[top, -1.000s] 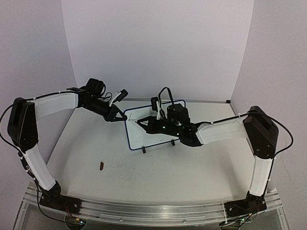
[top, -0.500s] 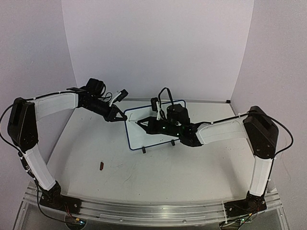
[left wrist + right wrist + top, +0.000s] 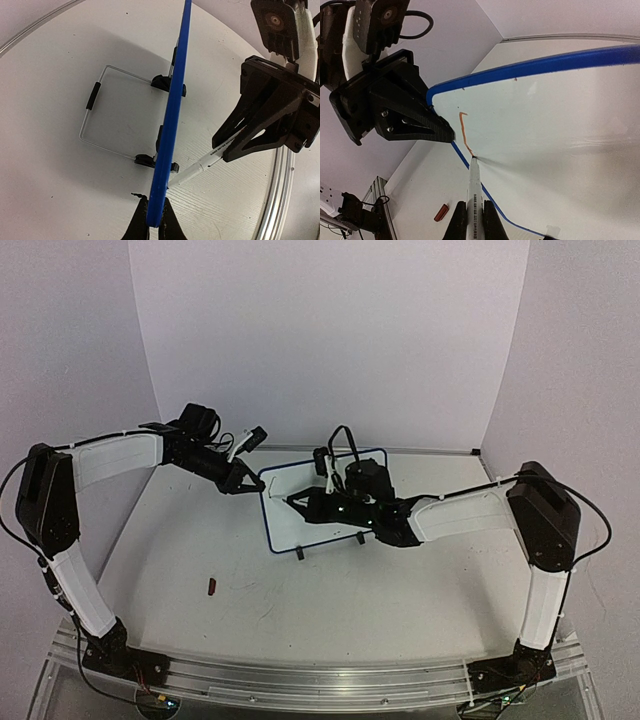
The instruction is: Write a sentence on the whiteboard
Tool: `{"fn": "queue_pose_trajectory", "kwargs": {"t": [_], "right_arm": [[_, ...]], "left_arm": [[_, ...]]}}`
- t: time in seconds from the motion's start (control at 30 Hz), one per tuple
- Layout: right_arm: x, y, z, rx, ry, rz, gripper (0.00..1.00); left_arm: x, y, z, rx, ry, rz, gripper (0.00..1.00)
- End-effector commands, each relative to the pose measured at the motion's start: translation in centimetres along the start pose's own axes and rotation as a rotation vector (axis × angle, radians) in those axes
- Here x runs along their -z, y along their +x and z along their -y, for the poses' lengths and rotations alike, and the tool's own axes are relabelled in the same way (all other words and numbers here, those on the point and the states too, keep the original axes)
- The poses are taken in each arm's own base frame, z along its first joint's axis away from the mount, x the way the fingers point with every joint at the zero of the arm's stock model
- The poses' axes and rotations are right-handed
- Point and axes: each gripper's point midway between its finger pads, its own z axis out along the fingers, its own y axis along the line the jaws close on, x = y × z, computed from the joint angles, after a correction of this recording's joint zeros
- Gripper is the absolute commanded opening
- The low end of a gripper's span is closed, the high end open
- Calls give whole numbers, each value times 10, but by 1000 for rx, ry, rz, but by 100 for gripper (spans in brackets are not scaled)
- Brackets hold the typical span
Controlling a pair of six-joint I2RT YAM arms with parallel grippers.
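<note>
The whiteboard (image 3: 287, 528) stands upright on two black feet at mid-table, its rim blue. My left gripper (image 3: 243, 483) is shut on the board's left edge; in the left wrist view its fingers (image 3: 141, 220) pinch the blue rim (image 3: 172, 110). My right gripper (image 3: 474, 205) is shut on a white marker (image 3: 473, 187), and the marker tip touches the board face (image 3: 555, 125) near its left edge. Of the sentence only one thin orange-red stroke (image 3: 463, 131) shows, ending at the tip.
A small red marker cap (image 3: 211, 587) lies on the table at front left. Behind the board a wire stand (image 3: 95, 120) rests on the table. Purple walls close in the back and sides, and a metal rail runs along the near edge.
My right wrist has shifted slightly to the left with the marker against the board. The left arm and the board have not moved.
</note>
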Motion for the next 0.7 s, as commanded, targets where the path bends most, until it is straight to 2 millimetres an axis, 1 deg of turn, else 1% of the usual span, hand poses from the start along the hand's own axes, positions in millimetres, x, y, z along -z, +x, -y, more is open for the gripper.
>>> {"fn": "queue_pose_trajectory", "kwargs": {"t": [0.0,0.27,0.43,0.5,0.67], "right_arm": [[9,-18,20,11,113,64,0],[20,-32,16,32,131,104,0],[26,-36,12,39,122,118,0],[28,-37,5,42,90,116,0],[29,-35,-20,57,-38,82,0]], "left_arm": [[-9,12,-5,-3,-29,-54,0],[-10,13,-6,-3,-29,-56,0],[-11,14,-6,-3,-29,-59,0],[-11,13,-5,-4,-29,-58,0],[-10,13,-6,-6,-34,-60,0]]}}
